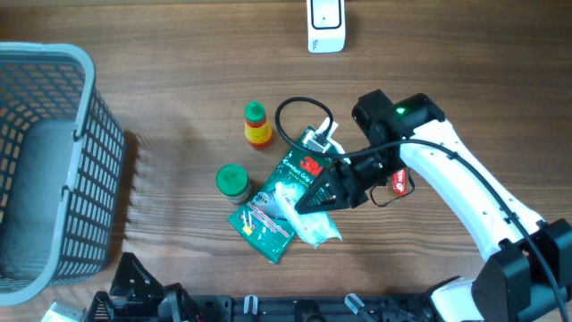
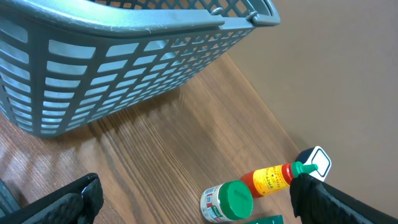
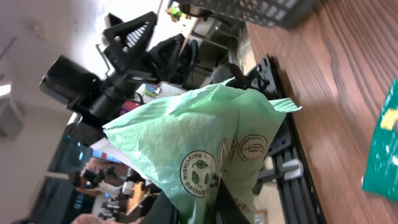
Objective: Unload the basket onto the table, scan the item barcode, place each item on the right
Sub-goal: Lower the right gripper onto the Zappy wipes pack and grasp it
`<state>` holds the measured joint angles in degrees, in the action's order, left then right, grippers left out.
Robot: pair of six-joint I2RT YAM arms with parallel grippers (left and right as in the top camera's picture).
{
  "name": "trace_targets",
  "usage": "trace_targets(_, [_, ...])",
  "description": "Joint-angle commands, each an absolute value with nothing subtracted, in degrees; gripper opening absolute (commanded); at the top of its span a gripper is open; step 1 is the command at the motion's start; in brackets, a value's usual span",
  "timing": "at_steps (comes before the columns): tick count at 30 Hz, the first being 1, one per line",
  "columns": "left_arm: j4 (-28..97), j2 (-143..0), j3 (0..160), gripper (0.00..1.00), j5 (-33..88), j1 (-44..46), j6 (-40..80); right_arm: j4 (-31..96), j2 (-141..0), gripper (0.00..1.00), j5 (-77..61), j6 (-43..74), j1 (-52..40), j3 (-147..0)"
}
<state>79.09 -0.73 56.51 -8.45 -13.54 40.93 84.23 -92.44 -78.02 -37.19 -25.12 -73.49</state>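
Observation:
My right gripper [image 1: 315, 202] is shut on a pale green plastic packet [image 1: 313, 222] in the middle of the table. In the right wrist view the packet [image 3: 205, 143] stands up from between my fingers [image 3: 186, 208] and shows a "recyclable packaging" mark; no barcode shows on it. A white scanner [image 1: 326, 25] stands at the far edge. My left gripper [image 2: 196, 193] hangs open and holds nothing, well above the wood near the basket.
A grey mesh basket [image 1: 54, 152] fills the left side. A red sauce bottle [image 1: 257, 125], a green-lidded jar [image 1: 232, 182] and a dark green 3M pack [image 1: 288, 183] lie around the packet. A black cable loop [image 1: 304, 112] hangs from my right arm above them.

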Motion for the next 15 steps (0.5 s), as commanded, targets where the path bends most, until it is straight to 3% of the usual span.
trace_targets(1, [78.91,-0.30,56.51,1.00,-8.36,-13.32,40.99,81.82,-92.03,0.04,-77.73,-46.35,-25.06,-74.13])
trace_targets(2, [78.91,-0.30,56.51,1.00,-8.36,-13.34,40.99,79.29,-92.03,0.05,-71.83,-45.25,-25.06,-74.13])
trace_targets(5, [78.91,-0.30,56.51,1.00,-8.36,-13.32,40.99,60.60,-92.16,0.04,-19.59,2.70,-25.06,-71.16])
trace_targets(6, [78.91,-0.30,56.51,1.00,-8.36,-13.32,40.99,59.13,-92.33,0.04,-10.59,8.69,-25.10,-71.16])
trace_targets(12, [78.91,-0.30,56.51,1.00,-8.36,-13.34,40.99,52.77,-92.53,0.09,-10.31,9.21,-25.12,-70.72])
trace_targets(13, [78.91,-0.30,56.51,1.00,-8.36,-13.34,40.99,52.99,-92.53,0.41,-10.28,9.15,-25.10,-70.72])
trace_targets(14, [78.91,-0.30,56.51,1.00,-8.36,-13.34,40.99,53.12,-92.53,0.61,-10.04,9.15,-25.10,-70.72])
trace_targets(15, [78.91,-0.30,56.51,1.00,-8.36,-13.32,40.99,53.10,-92.53,0.93,-8.97,9.15,-25.10,-70.72])
